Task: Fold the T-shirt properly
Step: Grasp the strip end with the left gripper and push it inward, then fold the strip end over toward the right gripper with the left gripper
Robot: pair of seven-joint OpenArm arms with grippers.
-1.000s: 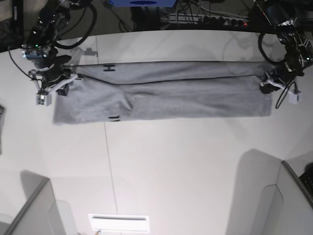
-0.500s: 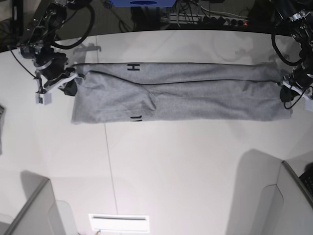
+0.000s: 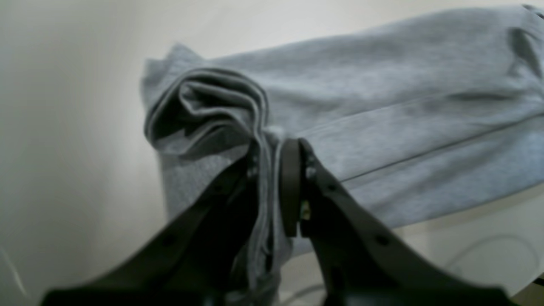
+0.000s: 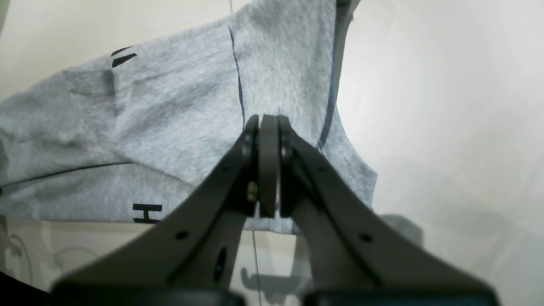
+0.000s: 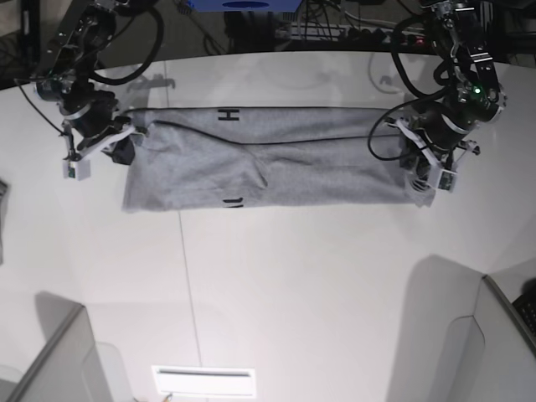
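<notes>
Between the two grippers the T-shirt [image 5: 268,163] lay as a long folded band on the table [image 5: 293,285], the left gripper [image 3: 272,153] and right gripper [image 4: 267,123] each clamped on an end, so the crosswise fold seemingly came next, calling for one end carried over the other.

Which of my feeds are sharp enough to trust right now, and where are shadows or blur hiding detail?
Base view: sharp, evenly lit; soft arm shadows fall on the white table. Left wrist view: soft focus, the heather-grey cotton T-shirt blurred, left gripper a dark silhouette, dark shadow inside the bunched folds. Right wrist view: crisper fabric weave and black lettering, right gripper blurred up close.
</notes>
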